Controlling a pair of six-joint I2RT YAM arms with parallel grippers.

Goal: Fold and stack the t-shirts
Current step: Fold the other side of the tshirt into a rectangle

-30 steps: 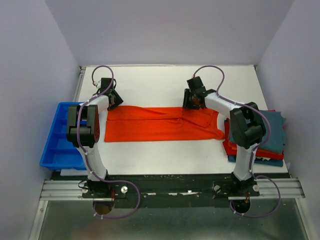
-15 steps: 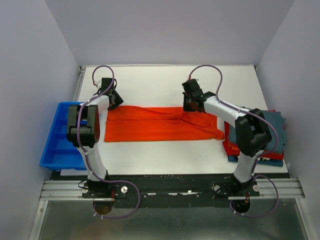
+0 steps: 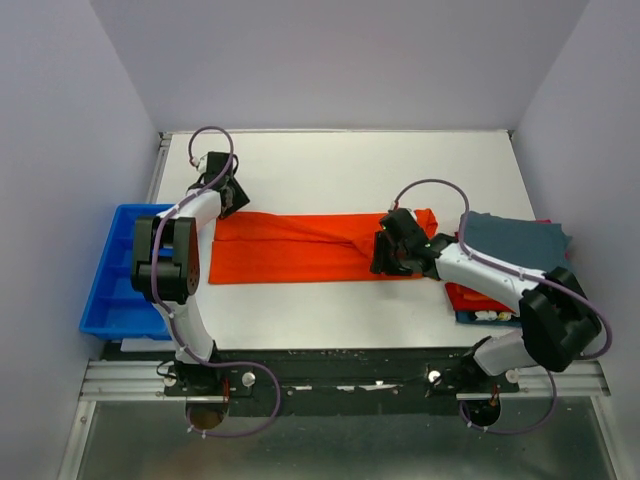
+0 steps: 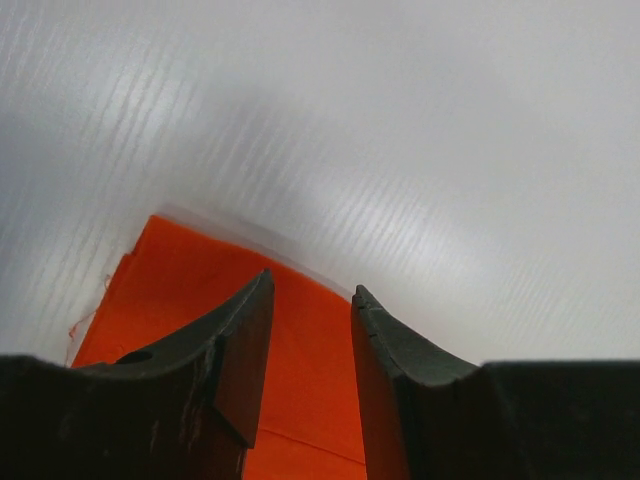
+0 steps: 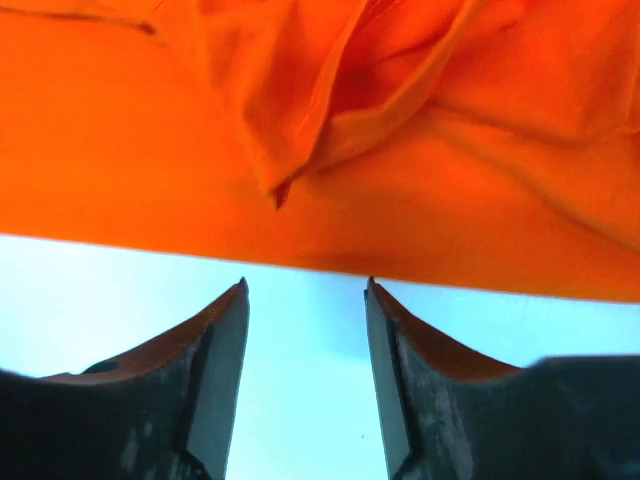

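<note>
Mid-fold on the bright orange-red cloth t-shirt [image 3: 290,258]: your right pincer [image 5: 305,290] and left pincer [image 4: 311,284] both gape empty at its edges, so next pinch the hem.

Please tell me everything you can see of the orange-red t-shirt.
The orange-red t-shirt is soft plain cloth, folded into a long band that lies flat across the white table. Its right part is bunched into creases. The left end effector is open over its far left corner; the right end effector is open at its near edge.
</note>
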